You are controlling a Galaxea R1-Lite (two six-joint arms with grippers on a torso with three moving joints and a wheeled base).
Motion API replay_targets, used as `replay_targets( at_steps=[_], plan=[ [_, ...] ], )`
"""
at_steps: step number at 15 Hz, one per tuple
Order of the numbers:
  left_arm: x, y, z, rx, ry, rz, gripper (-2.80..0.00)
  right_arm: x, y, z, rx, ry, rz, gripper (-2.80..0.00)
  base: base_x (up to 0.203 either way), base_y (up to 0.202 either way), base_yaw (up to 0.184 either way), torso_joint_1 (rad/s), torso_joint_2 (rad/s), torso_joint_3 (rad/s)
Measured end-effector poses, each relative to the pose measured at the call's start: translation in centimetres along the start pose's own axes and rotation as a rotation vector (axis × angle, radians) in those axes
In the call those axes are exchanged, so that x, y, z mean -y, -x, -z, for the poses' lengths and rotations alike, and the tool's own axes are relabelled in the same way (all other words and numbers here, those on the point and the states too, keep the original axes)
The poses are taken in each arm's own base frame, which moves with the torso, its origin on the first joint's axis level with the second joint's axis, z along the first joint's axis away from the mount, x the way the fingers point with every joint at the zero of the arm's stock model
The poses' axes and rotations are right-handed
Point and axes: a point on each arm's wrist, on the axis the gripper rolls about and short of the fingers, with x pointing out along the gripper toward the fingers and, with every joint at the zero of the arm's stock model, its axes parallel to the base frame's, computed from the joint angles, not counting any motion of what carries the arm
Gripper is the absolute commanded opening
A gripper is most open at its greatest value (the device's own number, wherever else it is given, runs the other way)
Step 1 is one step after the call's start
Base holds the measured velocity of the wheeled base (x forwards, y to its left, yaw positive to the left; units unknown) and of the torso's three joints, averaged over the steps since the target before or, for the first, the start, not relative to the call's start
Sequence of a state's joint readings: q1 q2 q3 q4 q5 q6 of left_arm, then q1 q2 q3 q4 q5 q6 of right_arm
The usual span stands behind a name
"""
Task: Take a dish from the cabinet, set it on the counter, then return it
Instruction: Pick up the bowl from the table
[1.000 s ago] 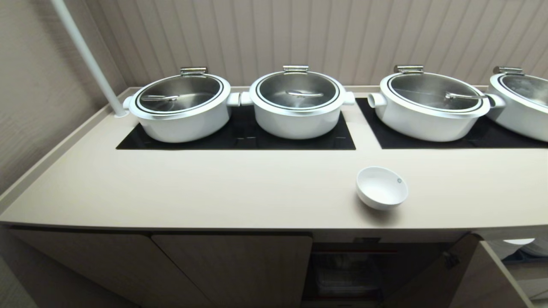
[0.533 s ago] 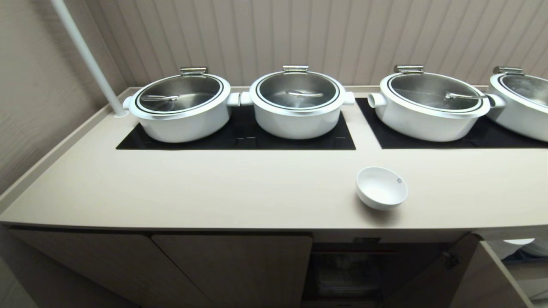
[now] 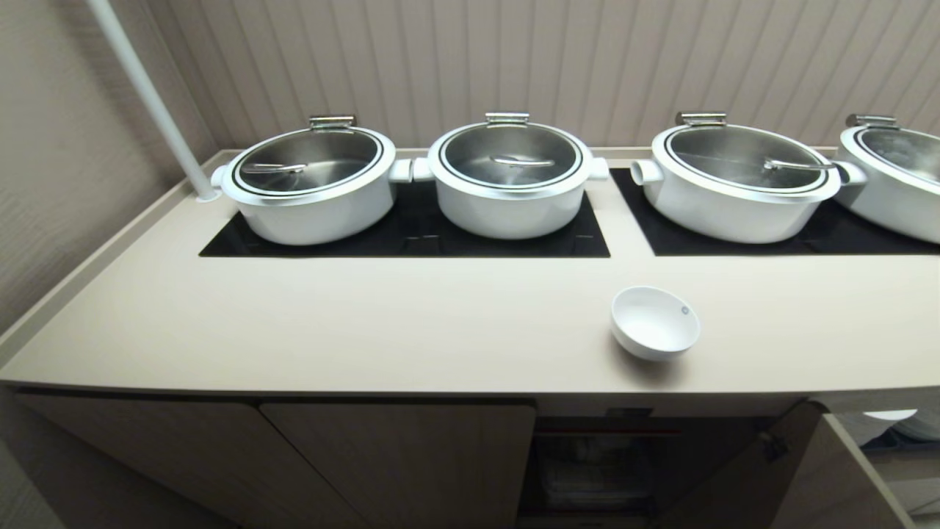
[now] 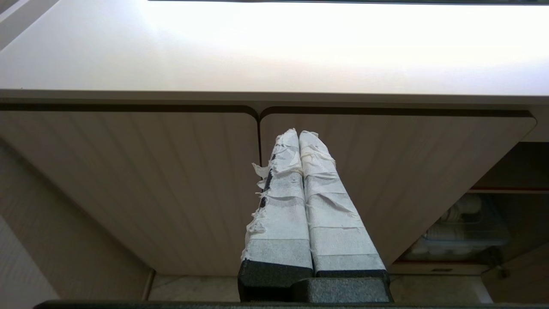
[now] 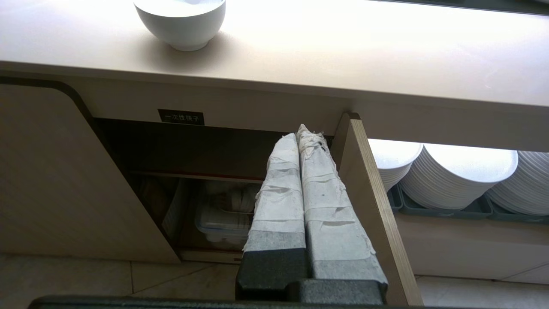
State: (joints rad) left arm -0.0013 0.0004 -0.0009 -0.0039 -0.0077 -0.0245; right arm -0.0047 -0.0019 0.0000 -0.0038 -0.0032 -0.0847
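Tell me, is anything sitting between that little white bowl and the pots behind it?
No. In the head view only bare counter separates the bowl from the pots.

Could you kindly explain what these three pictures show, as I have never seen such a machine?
It is a wheeled robot with two arms, each ending in a pincer. One picture comes from its head, looking down on the counter, where a small white bowl stands before four lidded pots on black hobs. The other two come from cameras on the wrists. The left pincer is shut and empty before closed cupboard doors. The right pincer is also shut and empty, before the open cupboard, with stacked plates alongside.
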Motion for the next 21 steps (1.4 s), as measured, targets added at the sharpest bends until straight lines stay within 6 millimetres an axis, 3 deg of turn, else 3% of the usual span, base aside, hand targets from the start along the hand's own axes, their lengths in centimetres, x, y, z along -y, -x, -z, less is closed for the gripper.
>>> replay_targets(
  at_steps=[21],
  plan=[
    [0.00,0.00,0.00,0.000,0.000,0.000,-2.80,0.00,0.00,-0.01,0.000,-0.001,-0.001,-2.80,0.000,0.000,0.000,0.000,0.00,0.000]
  ],
)
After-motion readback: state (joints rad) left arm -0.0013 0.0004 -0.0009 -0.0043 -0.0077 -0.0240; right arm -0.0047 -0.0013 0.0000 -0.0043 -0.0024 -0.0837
